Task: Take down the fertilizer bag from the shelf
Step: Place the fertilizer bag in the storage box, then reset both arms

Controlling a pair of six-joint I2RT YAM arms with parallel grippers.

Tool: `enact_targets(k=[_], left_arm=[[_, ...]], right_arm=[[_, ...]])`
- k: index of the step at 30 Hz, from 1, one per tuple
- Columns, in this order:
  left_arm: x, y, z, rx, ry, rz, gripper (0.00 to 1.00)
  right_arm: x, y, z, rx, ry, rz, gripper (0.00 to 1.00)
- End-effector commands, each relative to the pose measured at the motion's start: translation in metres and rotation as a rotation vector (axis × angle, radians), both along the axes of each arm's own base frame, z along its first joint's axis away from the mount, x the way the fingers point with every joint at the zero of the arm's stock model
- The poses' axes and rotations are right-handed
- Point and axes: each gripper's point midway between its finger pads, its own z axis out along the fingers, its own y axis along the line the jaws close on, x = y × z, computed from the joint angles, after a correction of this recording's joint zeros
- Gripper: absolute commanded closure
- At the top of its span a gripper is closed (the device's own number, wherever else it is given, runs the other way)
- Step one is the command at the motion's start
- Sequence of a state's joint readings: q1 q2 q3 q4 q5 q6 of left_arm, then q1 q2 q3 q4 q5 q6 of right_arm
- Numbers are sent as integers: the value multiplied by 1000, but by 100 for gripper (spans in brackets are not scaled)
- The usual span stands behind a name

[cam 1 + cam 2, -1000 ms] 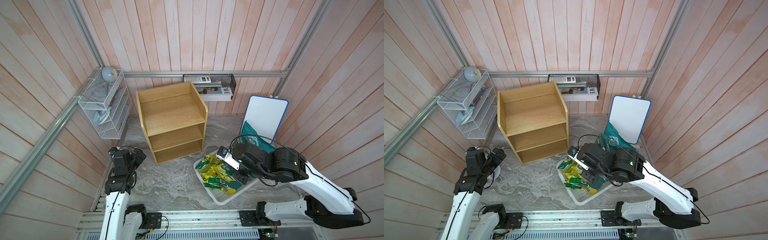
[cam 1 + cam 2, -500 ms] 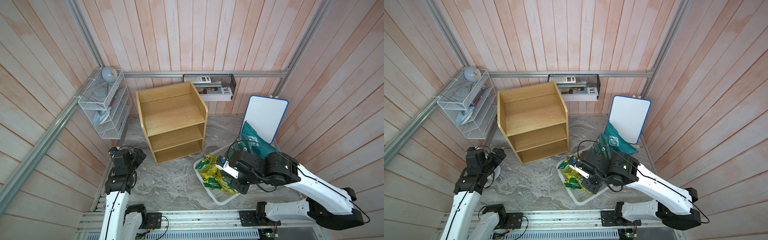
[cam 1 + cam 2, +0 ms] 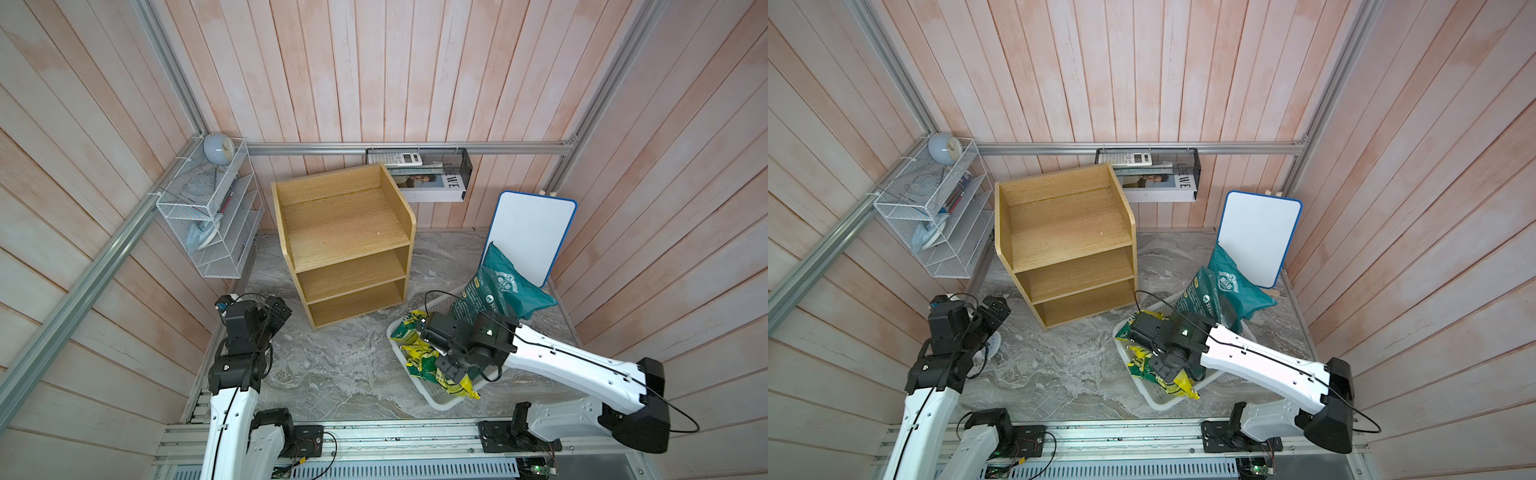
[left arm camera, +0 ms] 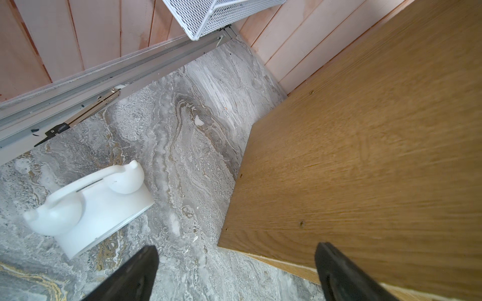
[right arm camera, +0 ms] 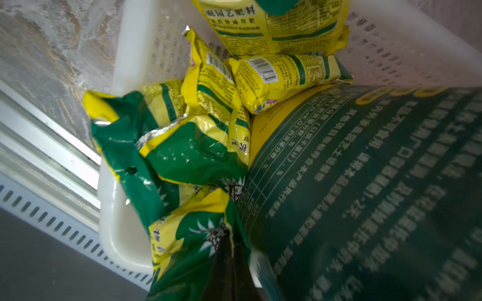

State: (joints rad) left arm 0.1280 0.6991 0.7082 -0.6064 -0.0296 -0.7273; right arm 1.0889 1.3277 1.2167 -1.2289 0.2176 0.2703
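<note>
Drawn back from the shelf [image 3: 345, 224], right gripper [image 5: 226, 241] now low over white basket [image 3: 440, 402].
Jaws pressed together on yellow-green fertilizer bag [image 5: 182, 234] in basket beside shelf; left gripper [image 4: 236, 249] spread, empty.

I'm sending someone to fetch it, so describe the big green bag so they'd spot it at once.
Right of the wooden shelf, a white basket sits on the floor. The green bag stands at its far end, in front of the whiteboard. It is dark teal and far bigger than any yellow bag beside it.
</note>
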Motion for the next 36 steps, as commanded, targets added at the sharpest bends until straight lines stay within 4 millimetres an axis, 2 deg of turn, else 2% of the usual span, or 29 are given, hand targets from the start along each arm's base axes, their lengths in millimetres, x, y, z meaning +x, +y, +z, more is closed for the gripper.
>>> enact_targets(k=[1, 5, 8, 10, 14, 15, 17, 19, 22, 26, 28, 32, 34, 36], left_arm=[[0, -2, 5, -5, -16, -9, 0], [0, -1, 7, 8, -18, -4, 0], [1, -1, 8, 6, -19, -6, 0], [2, -1, 10, 6, -24, -6, 0], [0, 1, 8, 25, -14, -7, 0], [0, 1, 7, 31, -11, -6, 0], [0, 2, 5, 37, -7, -5, 0], [-1, 4, 1, 47, 3, 3, 0], [-2, 10, 0, 80, 8, 17, 0], [-3, 19, -1, 155, 29, 31, 1], [-4, 25, -2, 190, 41, 46, 0], [-2, 32, -2, 240, 36, 65, 0], [1, 34, -2, 271, 23, 58, 0], [4, 39, 0, 328, 16, 54, 0]], right_arm=[[15, -3, -16, -16, 11, -101, 100], [40, -1, -29, -39, -30, -181, 100], [51, 6, -48, -64, -35, -193, 100], [49, 5, -69, -135, 11, -197, 100], [27, 1, -117, -229, 171, -206, 100], [27, -1, -123, -239, 171, -216, 100], [34, 0, -122, -224, 138, -226, 100], [47, 8, -108, -184, 89, -231, 100], [73, 27, -68, -85, -13, -207, 97], [102, 45, 7, 63, -162, -166, 61], [114, 46, 45, 130, -250, -171, 48], [132, 30, 119, 252, -465, -193, 34], [140, 8, 152, 293, -589, -239, 29], [149, -26, 179, 326, -688, -326, 24]])
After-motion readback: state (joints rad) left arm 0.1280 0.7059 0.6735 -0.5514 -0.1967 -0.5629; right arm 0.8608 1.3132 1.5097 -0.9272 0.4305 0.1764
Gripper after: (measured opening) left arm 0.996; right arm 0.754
